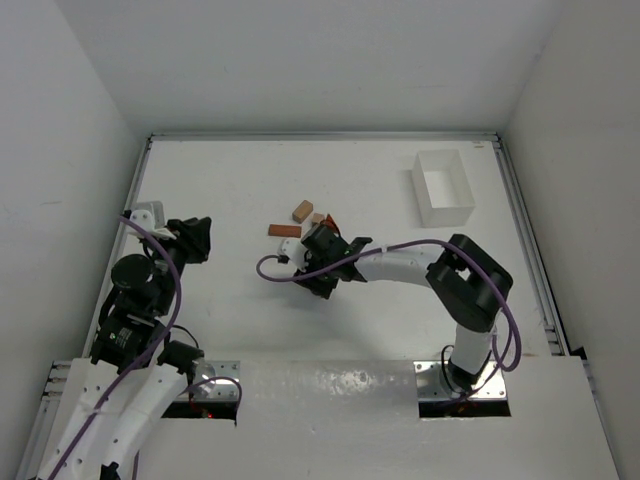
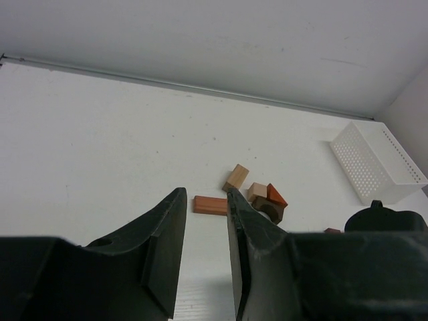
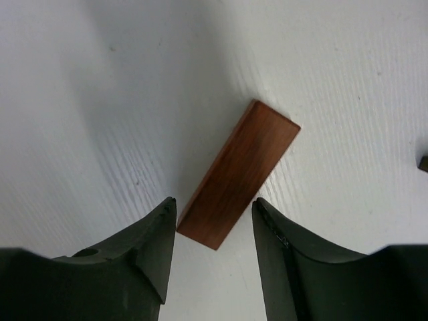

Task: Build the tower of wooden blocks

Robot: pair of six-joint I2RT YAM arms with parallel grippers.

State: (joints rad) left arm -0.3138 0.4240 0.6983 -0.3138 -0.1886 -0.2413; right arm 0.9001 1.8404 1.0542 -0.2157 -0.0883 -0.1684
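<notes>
The wooden blocks lie loose in the middle of the table. In the left wrist view I see a reddish bar (image 2: 210,204), a tan block (image 2: 236,177), a pale cube (image 2: 257,191), a red wedge (image 2: 275,195) and a dark arch (image 2: 269,210). From above, the tan block (image 1: 302,210) and reddish bar (image 1: 284,230) lie just left of my right gripper (image 1: 322,268). A reddish-brown flat bar (image 3: 239,172) lies on the table, its near end between the open fingers of my right gripper (image 3: 214,204), which do not clamp it. My left gripper (image 2: 204,195) (image 1: 196,240) is open, empty and well left of the blocks.
A white plastic basket (image 1: 443,187) (image 2: 376,162) stands at the back right. White walls close in the table on the left, back and right. My right arm (image 1: 470,280) bends across the right half of the table.
</notes>
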